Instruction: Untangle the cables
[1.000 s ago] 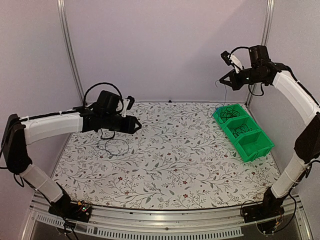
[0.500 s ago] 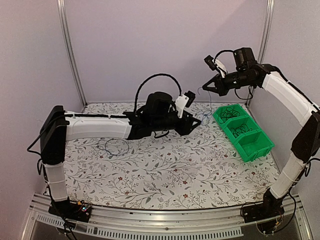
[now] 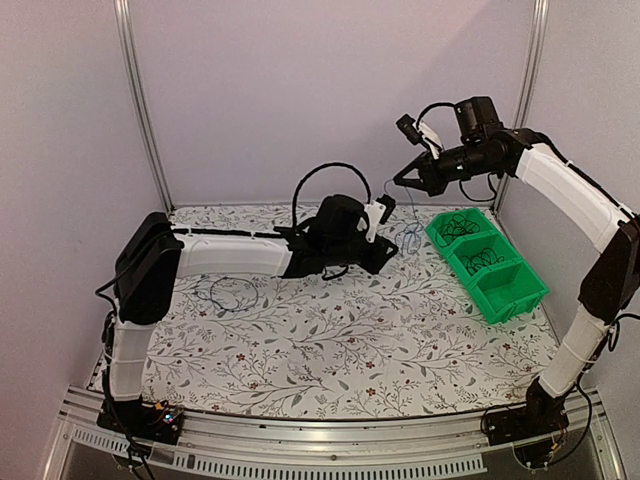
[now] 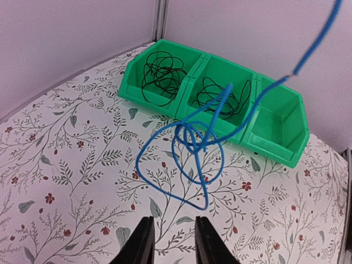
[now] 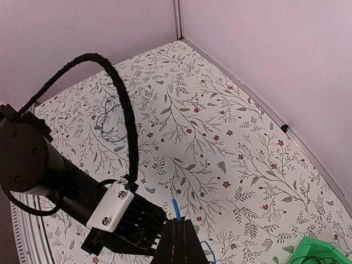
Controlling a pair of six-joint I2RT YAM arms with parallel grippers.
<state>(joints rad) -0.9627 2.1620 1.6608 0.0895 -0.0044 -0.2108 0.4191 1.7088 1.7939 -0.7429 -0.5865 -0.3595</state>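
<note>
- Lower left of the overhead view: one thin loose cable [image 3: 232, 293] lies coiled on the floral table [image 3: 330, 350], well apart from both arms.
- Bottom edge of the left wrist view: the left gripper [image 4: 173, 245] is nearest to the work. Its jaws stand slightly apart with nothing between them.
- Just beyond those fingertips, at mid-frame, hangs the blue cable [image 4: 193, 159]. Its knotted loops dangle over the tabletop, straight ahead of the jaws and a little above their line.
- From the knot a single strand climbs to the upper right of the frame, so the cable's long axis runs steeply upward, loops at the low end.
- Bottom centre of the right wrist view: the right gripper [image 5: 177, 228] is pressed shut, pinching that strand's top end, which pokes out beyond the tips.
- A forward reach by the left arm looks the likely way to catch the knot. The swaying loops could slip past the narrow gap.
- Farthest back in the left wrist view: a green bin [image 4: 275, 147] holds black cables [image 4: 159, 71] in two compartments.
</note>
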